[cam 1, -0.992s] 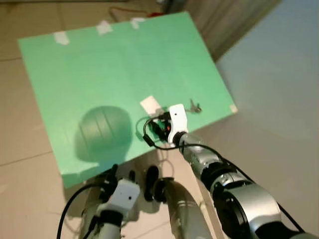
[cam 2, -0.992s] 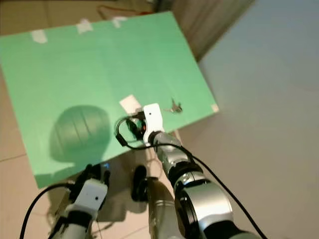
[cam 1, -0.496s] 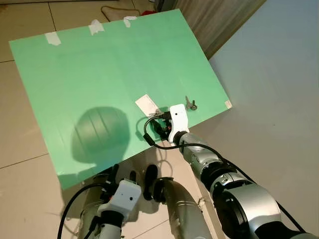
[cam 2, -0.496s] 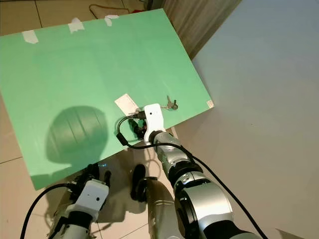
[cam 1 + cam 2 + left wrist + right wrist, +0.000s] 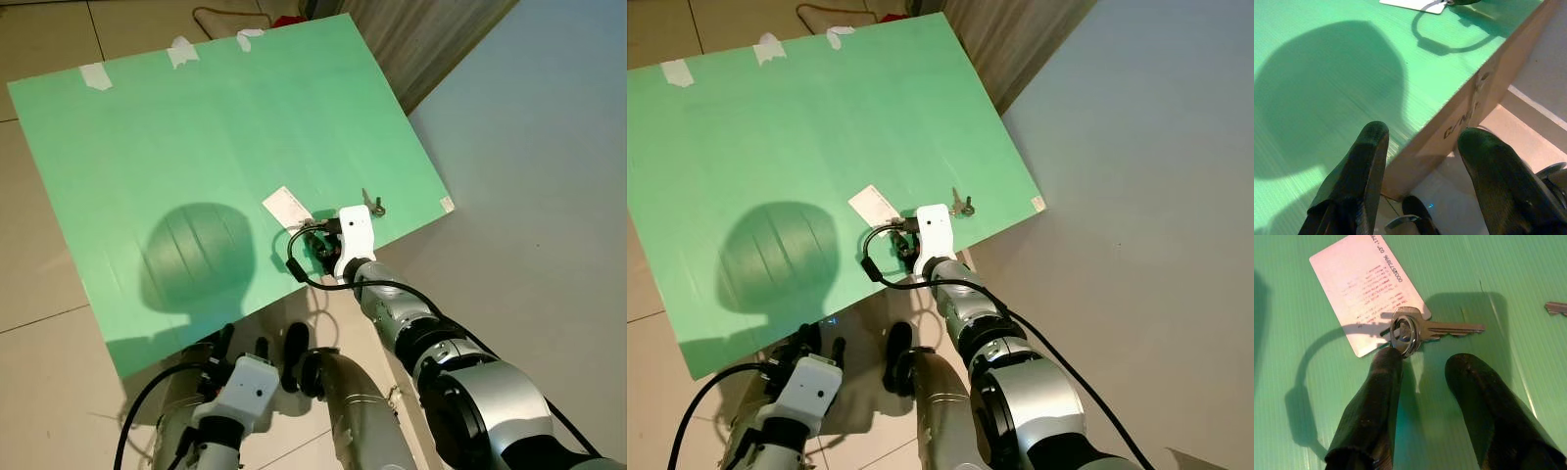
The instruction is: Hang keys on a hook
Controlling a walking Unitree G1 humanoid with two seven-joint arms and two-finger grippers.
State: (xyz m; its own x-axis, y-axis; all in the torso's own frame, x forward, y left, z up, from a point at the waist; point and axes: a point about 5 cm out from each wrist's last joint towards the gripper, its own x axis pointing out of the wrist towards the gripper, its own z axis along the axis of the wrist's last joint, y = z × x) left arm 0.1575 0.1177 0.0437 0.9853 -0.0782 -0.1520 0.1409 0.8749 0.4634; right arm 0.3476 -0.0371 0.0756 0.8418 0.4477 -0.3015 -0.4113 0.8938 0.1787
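Note:
A silver key on a ring (image 5: 1444, 328) lies on the green board (image 5: 196, 127), its ring resting against the corner of a white card (image 5: 1364, 289). My right gripper (image 5: 1425, 362) hovers just over it, open, with one fingertip (image 5: 1388, 357) at the ring and the other beside the key's blade. From the head, the right gripper (image 5: 318, 238) sits next to the card (image 5: 286, 205). A second key (image 5: 373, 205) lies closer to the board's right edge. My left gripper (image 5: 1425, 139) hangs open and low by the board's front edge.
The green board tops a cardboard box (image 5: 1474, 103) standing on a tiled floor (image 5: 39, 294). Strips of tape (image 5: 95, 74) hold its far edge. A pale wall (image 5: 549, 176) runs along the right. My head's round shadow (image 5: 201, 255) falls on the board.
The head view has shifted a little and sharpened. My right gripper stays over the key beside the card, and the left arm has not moved.

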